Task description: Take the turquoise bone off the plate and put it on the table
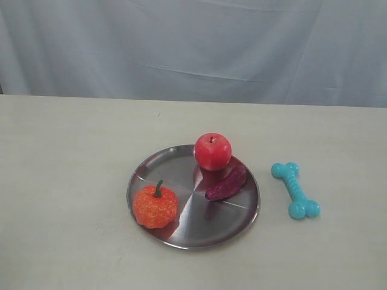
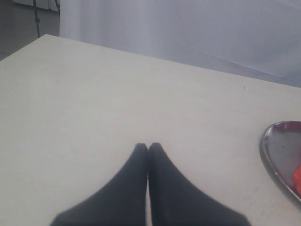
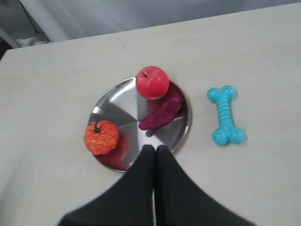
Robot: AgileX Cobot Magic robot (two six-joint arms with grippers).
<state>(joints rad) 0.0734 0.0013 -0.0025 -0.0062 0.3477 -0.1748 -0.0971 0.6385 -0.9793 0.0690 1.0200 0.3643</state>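
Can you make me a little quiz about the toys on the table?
1. True or false: the turquoise bone lies on the plate.
2. What shares the plate with the red apple and the purple vegetable? A) banana B) orange pumpkin C) cup
3. Fill in: the left gripper and right gripper are both ____.
Key: 1 false, it lies on the table, to the right of the plate in the exterior view. 2 B. 3 shut, holding nothing.
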